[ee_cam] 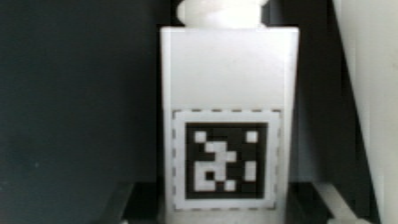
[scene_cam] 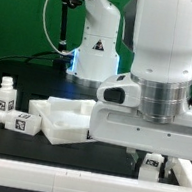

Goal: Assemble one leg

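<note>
Leg (ee_cam: 231, 100) sits clamped between the gripper's (scene_cam: 150, 164) jaws by the counter's (scene_cam: 73, 159) front edge. Such a square hold likely steadies it for insertion.

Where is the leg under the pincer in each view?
Exterior view: the small white plastic rectangular leg sits low toward the exterior view's right, beneath the white robot arm.
Wrist view: the leg fills the picture's middle.
Shared landmark: the black-and-white square marker tag on its face.

The leg (scene_cam: 151, 165), a small white rectangular peg with a rounded nub on one end and a black-and-white marker tag (ee_cam: 230, 158) on its face, shows at about five o'clock in the exterior view.
</note>
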Robot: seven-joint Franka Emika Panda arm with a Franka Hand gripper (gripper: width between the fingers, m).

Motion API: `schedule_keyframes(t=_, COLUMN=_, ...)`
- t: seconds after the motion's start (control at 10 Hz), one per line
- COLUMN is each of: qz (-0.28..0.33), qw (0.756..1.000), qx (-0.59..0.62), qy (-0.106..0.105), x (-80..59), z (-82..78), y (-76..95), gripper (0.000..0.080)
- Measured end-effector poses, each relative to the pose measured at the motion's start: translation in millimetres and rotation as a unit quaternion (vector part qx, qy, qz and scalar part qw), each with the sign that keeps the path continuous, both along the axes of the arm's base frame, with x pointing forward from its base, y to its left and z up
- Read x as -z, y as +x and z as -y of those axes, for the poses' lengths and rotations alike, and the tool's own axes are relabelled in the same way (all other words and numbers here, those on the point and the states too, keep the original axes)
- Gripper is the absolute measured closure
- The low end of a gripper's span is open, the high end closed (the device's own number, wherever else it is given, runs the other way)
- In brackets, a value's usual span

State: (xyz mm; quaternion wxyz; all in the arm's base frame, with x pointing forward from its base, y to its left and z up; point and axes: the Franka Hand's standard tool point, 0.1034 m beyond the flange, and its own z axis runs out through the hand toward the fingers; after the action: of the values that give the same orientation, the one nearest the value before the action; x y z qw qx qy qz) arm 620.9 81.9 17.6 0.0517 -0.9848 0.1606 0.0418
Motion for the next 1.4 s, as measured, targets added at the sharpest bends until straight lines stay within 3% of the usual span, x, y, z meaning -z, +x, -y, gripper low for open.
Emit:
schedule_keyframes(t=0.1, qz=0.003, qw=1.000, qx=-0.005, qy=0.001, x=-4.5, z=0.1, y=0.8, gripper=0.0515)
schedule_keyframes(t=0.2, qz=0.009, qw=1.000, qx=-0.011, qy=0.001, x=-24.1, z=0.7, y=-4.4, gripper=0.0515)
schedule_keyframes(t=0.4, qz=0.012, qw=1.000, qx=-0.001, qy=-0.001, x=-73.7, z=0.3, y=-46.2, gripper=0.0515)
schedule_keyframes(t=0.5, qz=0.012, qw=1.000, qx=0.009, qy=-0.003, x=-86.4, z=-7.2, y=-66.6, gripper=0.0515)
schedule_keyframes(t=0.6, qz=0.018, qw=1.000, qx=0.014, qy=-0.005, x=-87.1, z=-17.2, y=-72.4, gripper=0.0515)
schedule_keyframes(t=1.0, qz=0.020, qw=1.000, qx=0.016, qy=-0.006, x=-85.2, z=-19.6, y=-74.7, gripper=0.0514)
schedule_keyframes(t=1.2, qz=0.048, qw=0.999, qx=0.021, qy=-0.011, x=-79.8, z=-47.1, y=-121.2, gripper=0.0514)
schedule_keyframes(t=1.4, qz=0.053, qw=0.998, qx=0.017, qy=-0.019, x=-44.3, z=-70.4, y=-172.0, gripper=0.0514)
